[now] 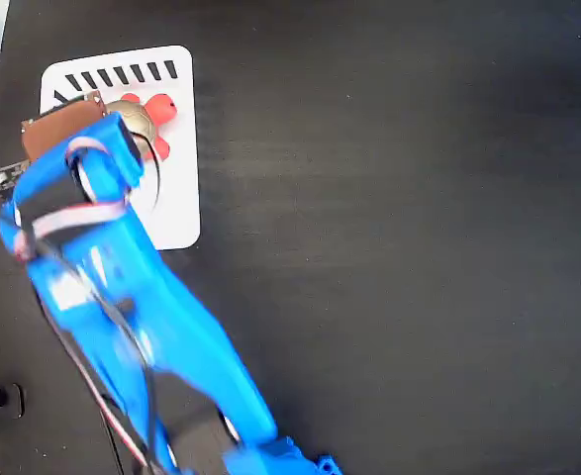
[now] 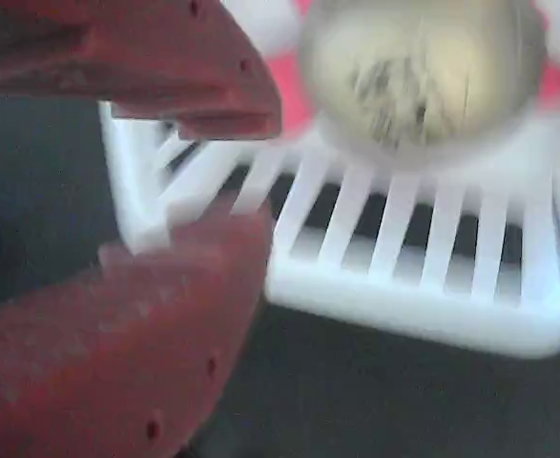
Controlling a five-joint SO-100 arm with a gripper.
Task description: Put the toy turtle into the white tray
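Note:
The toy turtle [image 1: 144, 117] lies in the white tray [image 1: 176, 198] near its slotted top edge; its gold shell and red-pink head and legs show beside the arm. In the wrist view the turtle [image 2: 418, 72] is blurred and rests on the tray [image 2: 404, 310] just behind the slots. My gripper [image 2: 251, 181] is open. Its two red fingers [image 2: 127, 324] stand apart at the tray's corner, to the left of the turtle, and nothing is between them. In the fixed view the blue arm [image 1: 122, 277] covers the gripper and the tray's left part.
The tray sits at the far left of a black table [image 1: 399, 228]. The table's left edge runs close beside the tray. The arm's base is at the bottom of the fixed view, with cables along the arm.

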